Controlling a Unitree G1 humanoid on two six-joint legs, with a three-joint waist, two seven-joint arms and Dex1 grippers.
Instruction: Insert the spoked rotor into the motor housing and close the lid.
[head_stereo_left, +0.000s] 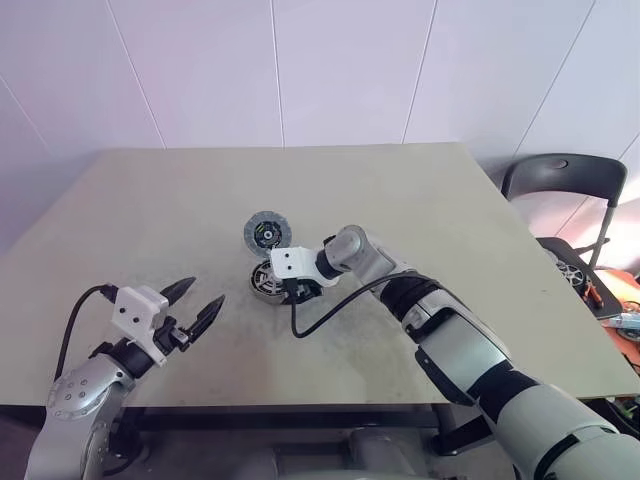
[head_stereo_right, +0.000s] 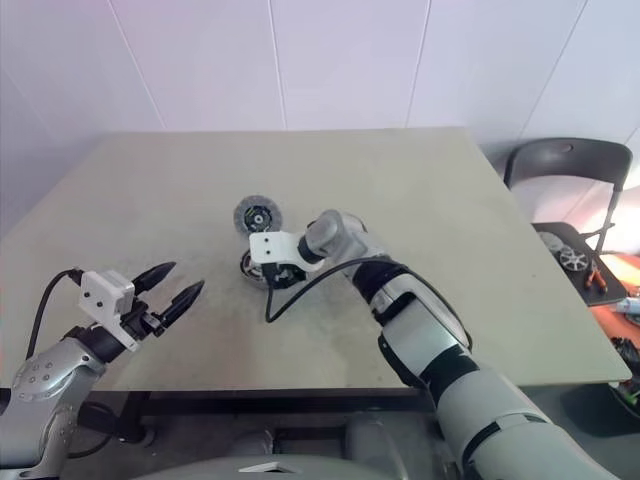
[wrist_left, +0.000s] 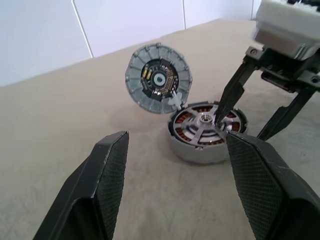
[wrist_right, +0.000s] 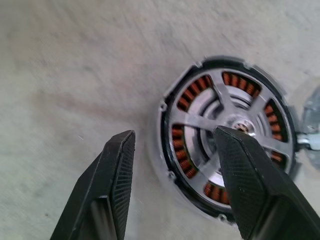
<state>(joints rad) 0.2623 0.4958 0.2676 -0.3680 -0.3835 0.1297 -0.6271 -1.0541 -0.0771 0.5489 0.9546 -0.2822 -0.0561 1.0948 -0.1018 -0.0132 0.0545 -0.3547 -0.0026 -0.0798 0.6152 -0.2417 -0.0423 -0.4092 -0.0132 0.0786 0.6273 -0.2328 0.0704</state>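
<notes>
The rotor (wrist_right: 227, 132) sits inside the housing (wrist_left: 206, 134) on the desk (head_stereo_left: 420, 200), its pale spokes crossing over the copper windings. The right pincer (head_stereo_left: 291, 290) points down over it with its fingers spread and grasping nothing: one fingertip (wrist_right: 235, 150) is near the hub, the other (wrist_right: 117, 165) is outside the housing's rim, over bare desk. The lid (wrist_left: 158, 78) stands swung open, joined to the housing's rim on the side away from the left pincer (head_stereo_left: 198, 305). That left pincer hangs well apart from the housing, nearer the desk's front edge, released and empty, its two fingers aimed toward the motor.
</notes>
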